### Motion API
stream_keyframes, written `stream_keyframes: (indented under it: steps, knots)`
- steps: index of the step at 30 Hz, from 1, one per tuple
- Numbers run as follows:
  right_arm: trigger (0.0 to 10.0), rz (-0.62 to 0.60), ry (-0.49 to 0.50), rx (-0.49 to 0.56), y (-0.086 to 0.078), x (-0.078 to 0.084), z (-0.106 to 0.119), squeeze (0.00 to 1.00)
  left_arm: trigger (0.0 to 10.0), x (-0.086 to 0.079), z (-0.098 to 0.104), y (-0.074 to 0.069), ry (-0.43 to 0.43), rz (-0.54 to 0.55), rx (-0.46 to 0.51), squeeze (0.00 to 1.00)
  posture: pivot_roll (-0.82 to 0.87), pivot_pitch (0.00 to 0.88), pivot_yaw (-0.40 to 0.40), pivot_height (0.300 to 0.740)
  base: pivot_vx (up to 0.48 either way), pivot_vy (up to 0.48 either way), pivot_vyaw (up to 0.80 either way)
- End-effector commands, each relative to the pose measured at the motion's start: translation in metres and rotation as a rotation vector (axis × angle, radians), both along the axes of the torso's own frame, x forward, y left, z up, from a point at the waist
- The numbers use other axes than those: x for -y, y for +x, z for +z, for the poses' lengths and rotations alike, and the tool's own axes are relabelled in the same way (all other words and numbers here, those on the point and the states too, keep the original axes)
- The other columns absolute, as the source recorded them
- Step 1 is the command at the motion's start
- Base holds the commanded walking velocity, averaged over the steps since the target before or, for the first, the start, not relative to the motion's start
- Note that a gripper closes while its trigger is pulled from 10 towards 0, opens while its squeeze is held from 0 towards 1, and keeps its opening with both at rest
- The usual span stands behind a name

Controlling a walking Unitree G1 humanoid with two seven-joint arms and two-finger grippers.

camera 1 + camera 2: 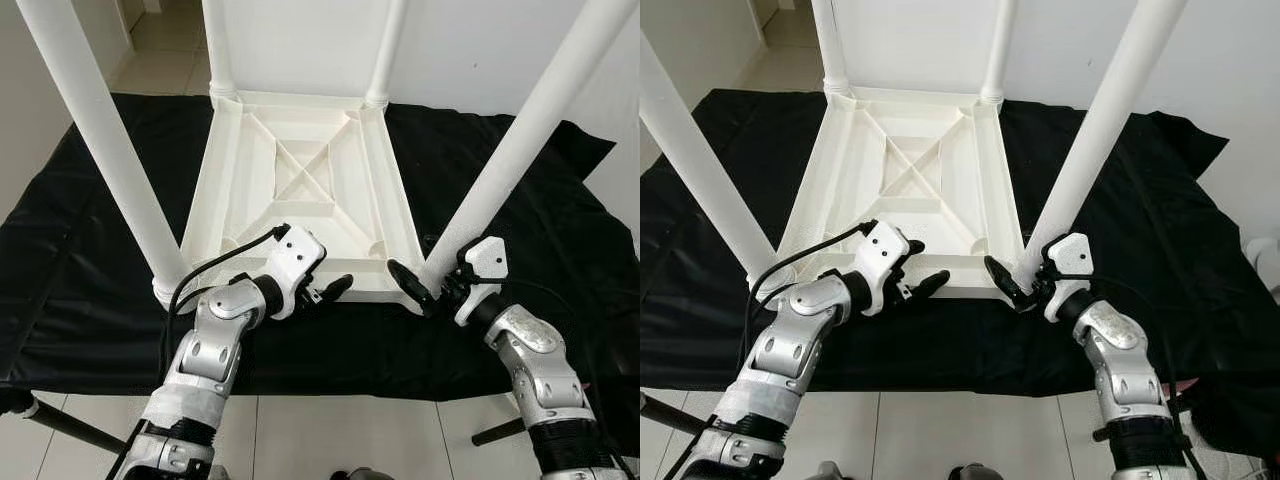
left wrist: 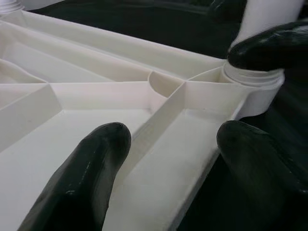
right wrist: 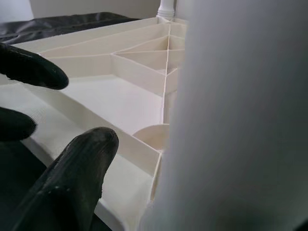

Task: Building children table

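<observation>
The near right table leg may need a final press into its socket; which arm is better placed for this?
Probably the right. The right gripper sits open at the base of that leg, while the left gripper hangs open over the tabletop's near edge, farther away.

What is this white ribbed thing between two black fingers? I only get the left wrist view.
Observer: It is the underside of a small white table, lying upside down on a black cloth.
Operator: And that black blob by the white ring at the corner?
Observer: That is a finger of the right arm, whose jaws stand open at the foot of the near right leg.
Operator: How many legs are on?
Observer: Four, one standing up at each corner; the near left leg rises beside the left arm.
</observation>
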State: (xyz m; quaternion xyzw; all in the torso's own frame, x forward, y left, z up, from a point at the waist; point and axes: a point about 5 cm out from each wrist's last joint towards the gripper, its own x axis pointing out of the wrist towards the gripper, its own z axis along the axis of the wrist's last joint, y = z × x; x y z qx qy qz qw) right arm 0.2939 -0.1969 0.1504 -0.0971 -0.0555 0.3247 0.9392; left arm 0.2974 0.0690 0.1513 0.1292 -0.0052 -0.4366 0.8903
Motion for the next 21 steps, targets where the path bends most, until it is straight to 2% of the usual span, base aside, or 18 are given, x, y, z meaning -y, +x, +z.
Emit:
stream_keyframes:
  steps: [1,3,4,9,16,21]
  knots:
    - [4.2,0.027,0.005,-0.011,0.000,0.002,-0.002,0.00,10.0,0.003,0.001,-0.006,0.009,-0.060,0.003,0.00,-0.05,0.035,-0.043,0.740,0.000,0.000,0.00]
    - [4.0,0.037,0.000,-0.015,0.000,0.004,-0.002,0.00,10.0,0.005,0.001,-0.008,0.012,-0.070,0.014,0.00,-0.05,0.032,-0.046,0.740,0.000,0.000,0.00]
    - [0.0,0.043,-0.007,-0.022,0.000,0.006,-0.004,0.00,10.0,0.007,0.001,-0.013,0.018,-0.097,0.028,0.00,-0.05,0.026,-0.048,0.740,0.000,0.000,0.00]
    - [0.0,0.036,0.008,-0.040,0.001,0.010,-0.007,0.00,10.0,0.012,-0.001,-0.023,0.032,-0.164,0.030,0.00,-0.05,0.016,-0.051,0.740,0.000,0.000,0.00]
    - [0.0,-0.011,0.057,-0.046,-0.001,0.002,-0.009,0.00,10.0,0.013,-0.003,-0.024,0.041,-0.173,0.031,0.00,-0.06,0.015,-0.050,0.740,0.000,0.000,0.00]
    - [0.0,-0.163,0.051,-0.054,-0.004,-0.005,-0.019,0.00,10.0,0.012,-0.002,-0.022,0.048,-0.152,0.051,0.00,-0.07,0.014,-0.048,0.740,0.000,0.000,0.00]
